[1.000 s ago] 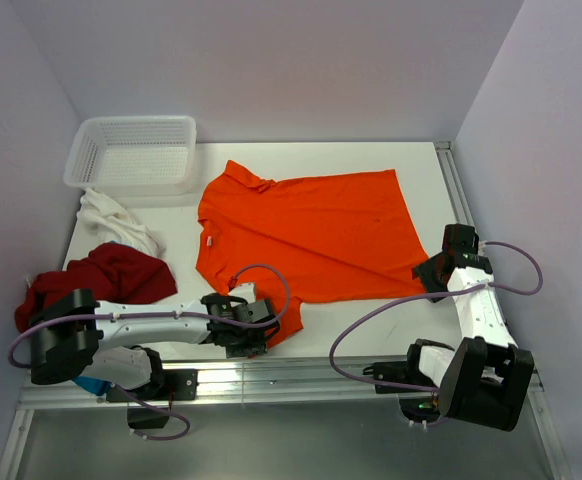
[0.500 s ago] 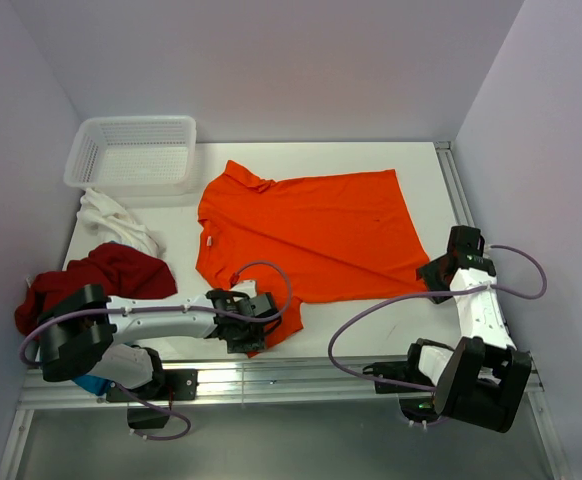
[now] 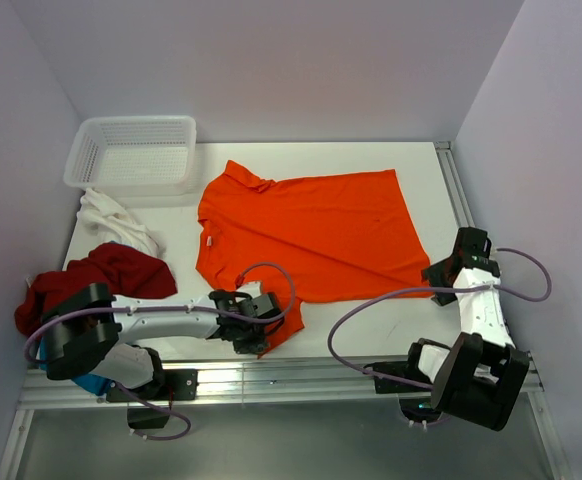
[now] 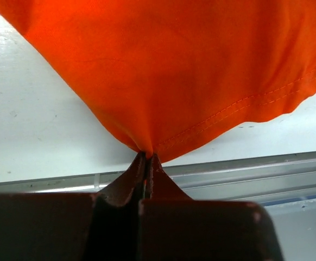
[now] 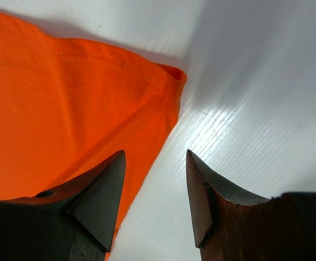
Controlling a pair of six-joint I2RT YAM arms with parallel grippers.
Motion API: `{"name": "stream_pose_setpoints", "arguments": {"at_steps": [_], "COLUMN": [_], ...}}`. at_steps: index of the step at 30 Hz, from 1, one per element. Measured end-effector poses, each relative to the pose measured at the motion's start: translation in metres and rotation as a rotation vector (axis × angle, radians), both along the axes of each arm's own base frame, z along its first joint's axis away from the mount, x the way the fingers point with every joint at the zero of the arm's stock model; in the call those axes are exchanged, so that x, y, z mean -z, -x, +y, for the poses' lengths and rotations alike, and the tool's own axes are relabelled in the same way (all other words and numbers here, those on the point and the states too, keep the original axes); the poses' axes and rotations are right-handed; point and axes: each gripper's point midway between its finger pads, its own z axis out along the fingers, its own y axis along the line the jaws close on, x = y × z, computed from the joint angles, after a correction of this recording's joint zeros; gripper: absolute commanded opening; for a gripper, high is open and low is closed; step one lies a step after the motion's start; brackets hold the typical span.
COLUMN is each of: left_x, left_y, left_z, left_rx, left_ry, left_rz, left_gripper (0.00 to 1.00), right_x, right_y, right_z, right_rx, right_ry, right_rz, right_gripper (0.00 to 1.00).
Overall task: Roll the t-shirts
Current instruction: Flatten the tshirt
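Top view: orange t-shirt point(image 3: 311, 235) lies spread flat mid-table point(image 3: 371, 325), collar to the left, bottom hem to the right. My left gripper point(image 3: 259, 338) is low at its near-left corner, close to the table's front edge. My right gripper point(image 3: 437, 272) sits at the near-right hem corner. White mesh basket point(image 3: 136, 121) is in the far-left corner. A white t-shirt point(image 3: 116, 222) is crumpled just in front of it, and a dark red t-shirt point(image 3: 106, 275) is bunched nearer, beside my left arm. A scrap of blue cloth point(image 3: 91, 385) shows by the left base, can't tell what it is

Left wrist: my jaws are pinched together on the orange fabric. The cloth gathers into a point at the tips and fans out from there, stitched edge running off to the right. White table and the metal front rail point(image 4: 245, 173) are behind it

Right wrist: my jaws stand apart with nothing gripped. One finger point(image 5: 101, 190) is over orange cloth, the other point(image 5: 201, 196) over bare table. The hem corner curls up a little just ahead of the tips. Can't tell whether either finger touches the cloth
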Motion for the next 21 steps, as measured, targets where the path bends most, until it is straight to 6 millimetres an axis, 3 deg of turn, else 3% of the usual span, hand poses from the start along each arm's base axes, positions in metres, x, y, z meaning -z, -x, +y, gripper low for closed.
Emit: {"name": "stream_pose_setpoints", "arguments": {"at_steps": [7,17,21], "left_x": [-0.002,-0.027,-0.026], "left_y": [0.007,0.026,0.031], "left_z": [0.002,0.032,0.041], "left_rx": [-0.002,-0.053,-0.063], "left_ry": [-0.003,0.024,0.013], "left_rz": [0.011,0.049,0.067], "left_gripper": [0.0,0.0,0.0], "right_x": [0.011,0.026,0.031], "right_y": [0.004,-0.001,0.0], "right_z": [-0.003,-0.008,-0.008], "right_rx": [0.019,0.047,0.058], "right_ry": [-0.018,-0.03,-0.036], "right_rz": [0.053,0.094,0.11], "right_gripper": [0.61,0.61,0.61]}}
